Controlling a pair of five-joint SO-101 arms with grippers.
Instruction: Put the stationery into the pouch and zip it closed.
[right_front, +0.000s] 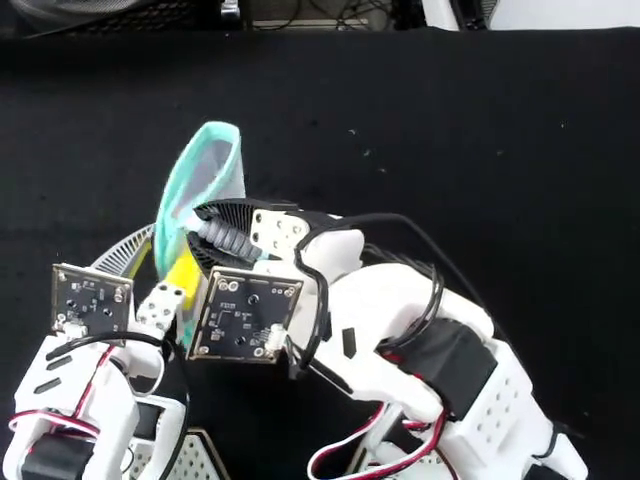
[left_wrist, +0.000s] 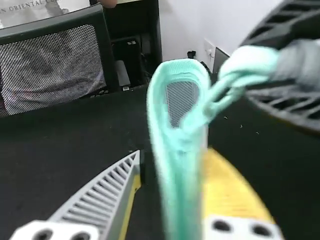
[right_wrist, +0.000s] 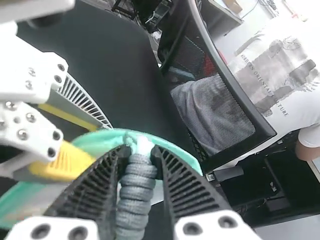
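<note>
A teal mesh pouch (right_front: 200, 170) is held up in the air above the black table. My left gripper (right_front: 165, 255) sits at its near end, and the pouch's teal rim (left_wrist: 175, 150) runs between the grey ribbed finger (left_wrist: 100, 200) and the yellow-padded finger (left_wrist: 230, 195), which are closing on it. Just right of it, my right gripper (right_front: 205, 232), with black ribbed jaws, is shut on the grey corded zipper pull (right_wrist: 135, 185) at the pouch's teal edge (right_wrist: 95, 142). A teal loop (left_wrist: 220, 95) joins the pull to the pouch.
Black cloth covers the table (right_front: 480, 150), with free room to the right and at the back. A black mesh chair (left_wrist: 55, 65) stands beyond the far edge. Both arms crowd the near left of the table.
</note>
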